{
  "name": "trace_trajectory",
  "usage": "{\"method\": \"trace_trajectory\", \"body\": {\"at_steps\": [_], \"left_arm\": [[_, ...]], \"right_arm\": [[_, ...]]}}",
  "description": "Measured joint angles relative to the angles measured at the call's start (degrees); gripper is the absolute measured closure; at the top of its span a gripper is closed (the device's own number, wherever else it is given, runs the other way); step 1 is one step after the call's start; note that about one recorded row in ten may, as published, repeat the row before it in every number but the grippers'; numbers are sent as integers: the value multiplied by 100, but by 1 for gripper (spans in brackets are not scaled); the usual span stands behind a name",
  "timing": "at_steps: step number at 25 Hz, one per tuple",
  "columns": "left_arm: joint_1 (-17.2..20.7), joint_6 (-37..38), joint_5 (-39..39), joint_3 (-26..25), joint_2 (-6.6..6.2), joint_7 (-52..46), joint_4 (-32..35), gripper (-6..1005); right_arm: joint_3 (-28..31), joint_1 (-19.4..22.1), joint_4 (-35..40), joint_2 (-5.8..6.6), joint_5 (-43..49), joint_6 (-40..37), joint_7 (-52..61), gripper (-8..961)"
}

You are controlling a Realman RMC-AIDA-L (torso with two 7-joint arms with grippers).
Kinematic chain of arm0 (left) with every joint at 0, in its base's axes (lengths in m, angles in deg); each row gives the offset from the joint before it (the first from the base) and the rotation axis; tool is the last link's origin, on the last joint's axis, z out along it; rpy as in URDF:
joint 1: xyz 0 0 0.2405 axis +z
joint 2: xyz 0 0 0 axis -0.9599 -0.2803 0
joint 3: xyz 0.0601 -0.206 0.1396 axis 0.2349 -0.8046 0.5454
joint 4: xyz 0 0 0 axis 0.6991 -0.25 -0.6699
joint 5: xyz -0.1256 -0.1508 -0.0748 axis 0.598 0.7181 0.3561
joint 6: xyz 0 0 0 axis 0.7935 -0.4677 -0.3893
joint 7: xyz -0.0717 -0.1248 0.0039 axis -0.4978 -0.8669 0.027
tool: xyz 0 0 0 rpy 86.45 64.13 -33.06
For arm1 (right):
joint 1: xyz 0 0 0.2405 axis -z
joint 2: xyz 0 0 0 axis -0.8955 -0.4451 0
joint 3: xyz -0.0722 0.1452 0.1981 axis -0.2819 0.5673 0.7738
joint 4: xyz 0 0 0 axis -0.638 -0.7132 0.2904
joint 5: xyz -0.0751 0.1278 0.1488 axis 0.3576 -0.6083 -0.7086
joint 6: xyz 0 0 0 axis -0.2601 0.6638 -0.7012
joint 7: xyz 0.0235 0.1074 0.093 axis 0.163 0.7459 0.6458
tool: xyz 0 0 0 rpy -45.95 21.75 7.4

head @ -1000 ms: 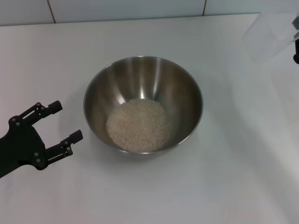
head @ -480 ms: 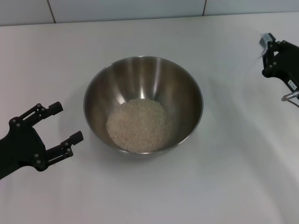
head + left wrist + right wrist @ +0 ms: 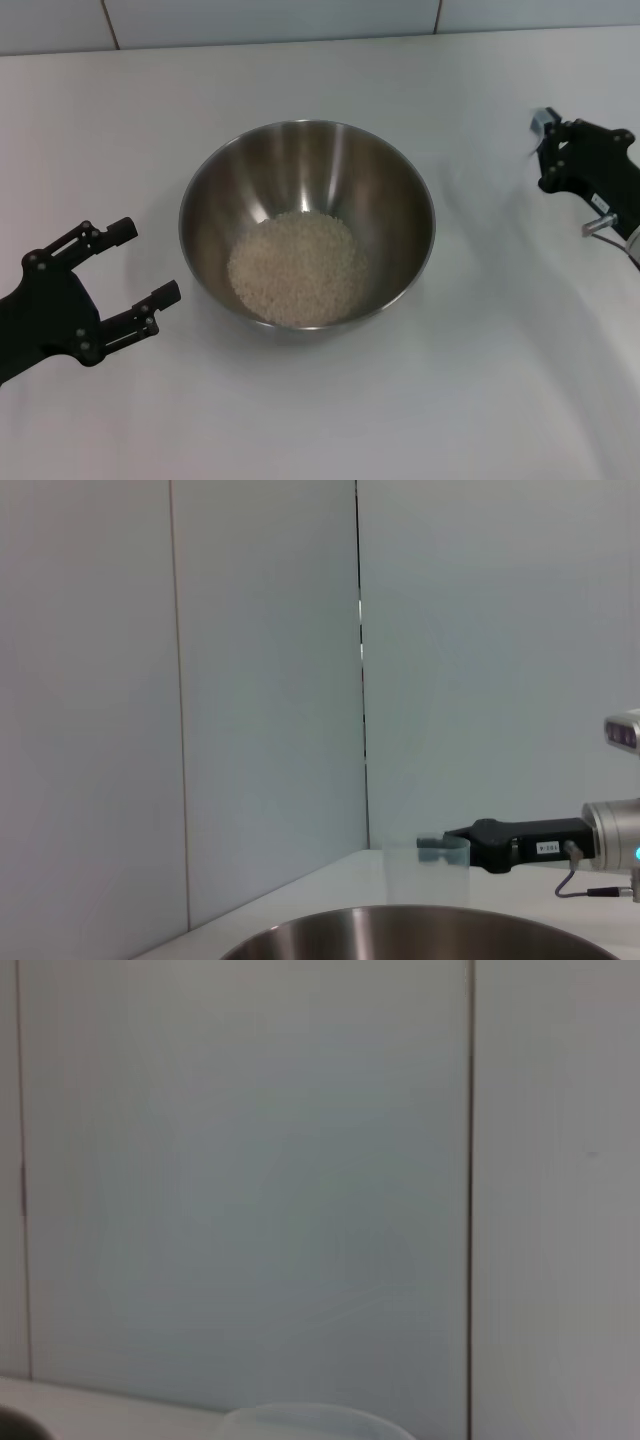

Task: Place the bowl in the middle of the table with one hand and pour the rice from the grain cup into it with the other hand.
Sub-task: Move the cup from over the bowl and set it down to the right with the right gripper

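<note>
Right gripper [image 3: 545,150] lower, probably holding clear grain cup [image 3: 428,872].

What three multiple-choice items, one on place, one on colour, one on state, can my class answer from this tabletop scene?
1. Where is the pale off-white rice?
A. Inside the large stainless-steel bowl
B. Spilled on the white table
C. In the clear plastic grain cup

2. What colour is the bowl's inside?
A. Red
B. Brushed grey
C. Blue

3. How is the left gripper?
A. Shut on the bowl
B. Holding the cup
C. Open, beside the bowl

Answers: 1 A, the grains lie in the bowl's bottom; 2 B, shiny grey metal shows; 3 C, its fingers spread apart, touching nothing.
</note>
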Motion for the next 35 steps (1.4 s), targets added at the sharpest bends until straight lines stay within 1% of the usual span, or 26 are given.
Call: {"method": "trace_trajectory", "body": {"at_steps": [4,9,30,35], "left_arm": [[0,0,0,4,2,0,3,189],[2,-2,0,-3,-3,0,-4,189],[33,-3,35,-40,0,0,-8,189],[25,4,36,-41,5,0,-5,189]], "right_arm": [[-142,-69,-18,-16,4,205,0,893],[-160,-122,-52,-25,7,342,30,892],[-167,-177,-133,-16,7,432,65,888],[-168,-190,-161,-7,7,453,67,791]]}}
